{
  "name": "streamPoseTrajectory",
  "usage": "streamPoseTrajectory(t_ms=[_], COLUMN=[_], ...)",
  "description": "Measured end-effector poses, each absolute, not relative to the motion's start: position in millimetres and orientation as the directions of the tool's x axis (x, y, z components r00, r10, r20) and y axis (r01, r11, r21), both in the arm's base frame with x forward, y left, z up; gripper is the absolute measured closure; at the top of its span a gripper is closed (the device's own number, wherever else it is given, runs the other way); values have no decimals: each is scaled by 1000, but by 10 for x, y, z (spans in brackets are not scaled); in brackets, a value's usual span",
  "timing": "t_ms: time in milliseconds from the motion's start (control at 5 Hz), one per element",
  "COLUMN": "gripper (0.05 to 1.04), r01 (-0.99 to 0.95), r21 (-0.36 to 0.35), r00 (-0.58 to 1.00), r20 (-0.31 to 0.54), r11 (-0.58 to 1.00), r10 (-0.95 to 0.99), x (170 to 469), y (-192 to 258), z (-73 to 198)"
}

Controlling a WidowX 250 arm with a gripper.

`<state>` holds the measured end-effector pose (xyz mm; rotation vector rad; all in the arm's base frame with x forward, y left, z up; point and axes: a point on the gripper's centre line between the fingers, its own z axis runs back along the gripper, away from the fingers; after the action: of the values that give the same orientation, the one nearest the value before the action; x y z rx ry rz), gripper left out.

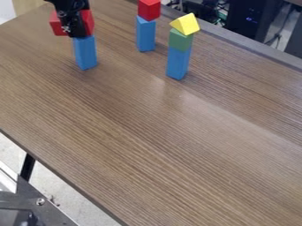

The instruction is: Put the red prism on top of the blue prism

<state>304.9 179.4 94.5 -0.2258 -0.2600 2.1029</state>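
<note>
At the upper left, the black gripper (73, 27) is shut on the red prism (88, 21), covering its middle so that red shows on both sides. Directly beneath is an upright blue prism (85, 53), its top edge meeting the gripper and the red prism in the view. Whether red and blue touch cannot be told, since the gripper hides part of that spot.
A second blue block (145, 34) stands to the right with a red block (149, 9) on top. Further right, another blue block (178, 63) carries a green block (180, 40) and a yellow triangular block (186, 24). They share the wooden table (159, 145).
</note>
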Motion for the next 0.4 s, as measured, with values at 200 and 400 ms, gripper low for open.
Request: streamPoseTrajectory(t_ms=[200, 400], gripper=[433, 140], r01=[-824, -836], r21=[-272, -275], r00=[-503, -483], r20=[-53, -39], r11=[-497, -474], r10=[862, 875], x=[3103, 3160], y=[1748, 1732], z=[926, 945])
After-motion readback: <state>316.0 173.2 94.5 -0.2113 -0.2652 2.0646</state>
